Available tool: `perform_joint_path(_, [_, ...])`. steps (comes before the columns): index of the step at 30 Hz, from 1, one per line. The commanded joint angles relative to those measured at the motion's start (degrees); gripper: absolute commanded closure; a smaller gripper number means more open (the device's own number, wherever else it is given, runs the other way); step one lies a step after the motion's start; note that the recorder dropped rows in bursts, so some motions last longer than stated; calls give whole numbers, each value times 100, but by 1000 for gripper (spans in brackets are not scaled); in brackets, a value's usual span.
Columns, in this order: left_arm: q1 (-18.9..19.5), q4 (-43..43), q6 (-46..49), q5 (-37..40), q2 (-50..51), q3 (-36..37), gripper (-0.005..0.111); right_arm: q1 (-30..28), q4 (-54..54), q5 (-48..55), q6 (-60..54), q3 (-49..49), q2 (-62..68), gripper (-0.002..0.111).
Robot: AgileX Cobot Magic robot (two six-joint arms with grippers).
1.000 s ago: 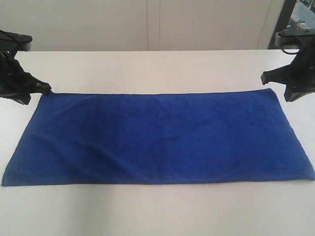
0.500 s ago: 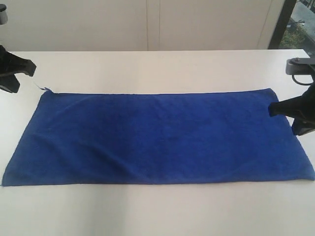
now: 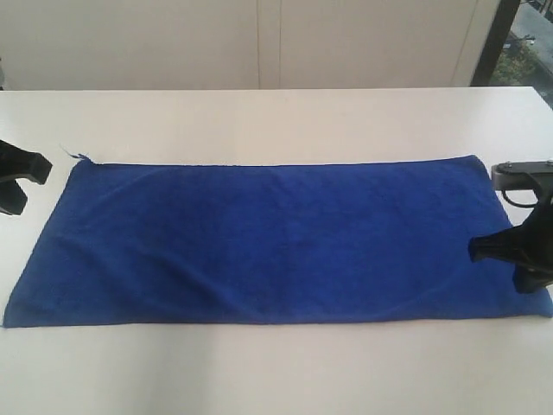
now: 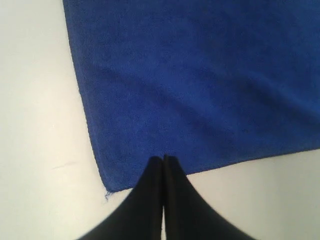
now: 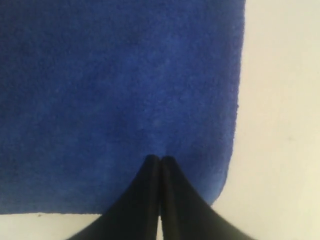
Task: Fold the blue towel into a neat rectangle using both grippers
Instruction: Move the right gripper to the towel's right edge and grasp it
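The blue towel [image 3: 276, 238] lies flat, long axis left to right. The left gripper [image 3: 43, 168] sits beside its far-left corner, the right gripper [image 3: 474, 251] over its near-right end. Both are pinched together and empty.

We see our left gripper [image 4: 163, 159] with its 2 black fingers [image 4: 145, 200] pressed together, tips clear of the blue towel [image 4: 200, 85], beside its edge, near a corner. A loose thread [image 4: 106, 196] hangs from that corner. White table [image 4: 40, 125] borders the towel's 2 visible edges.
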Motion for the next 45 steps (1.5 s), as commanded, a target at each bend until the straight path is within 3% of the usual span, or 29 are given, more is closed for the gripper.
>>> perform_joint_path(1, [-5, -73, 23, -59, -61, 32, 107, -21, -165, 76, 70, 28, 251, 108])
perform_joint_path(13, [-5, -73, 23, -74, -61, 32, 107, -21, -820, 779, 576, 28, 401, 108])
perform_joint_path(24, [-5, -73, 23, -74, -61, 32, 107, -62, -635, 409, 660, -550, -590, 108])
perform_joint_path(37, [-5, -73, 23, -74, -61, 32, 107, -384, -441, -145, 452, -1972, 1069, 108])
perform_joint_path(45, [-5, -73, 23, -74, -61, 32, 107, -371, -199, -311, 452, -2140, 1496, 78])
